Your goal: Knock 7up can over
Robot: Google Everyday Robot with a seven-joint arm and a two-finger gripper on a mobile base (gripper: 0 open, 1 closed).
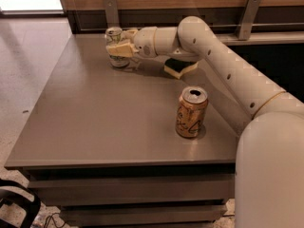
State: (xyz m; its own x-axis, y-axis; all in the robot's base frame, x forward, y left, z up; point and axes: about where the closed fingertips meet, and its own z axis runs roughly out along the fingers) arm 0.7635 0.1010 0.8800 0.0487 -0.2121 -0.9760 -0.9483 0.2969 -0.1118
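Upper left, the gripper (118,50) touches the upright 7up can (114,33) on the desk (95,122); whether its fingers (120,48) clasp it, cannot tell; toppling remains

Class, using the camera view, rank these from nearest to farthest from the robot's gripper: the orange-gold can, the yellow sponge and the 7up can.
The gripper is at the far left of the table.
1. the 7up can: right at the gripper, far left.
2. the yellow sponge: under the arm, to the gripper's right in the view.
3. the orange-gold can: towards the front right edge.

Pincer (117,49) at 7up can (114,33), table (95,122) rear
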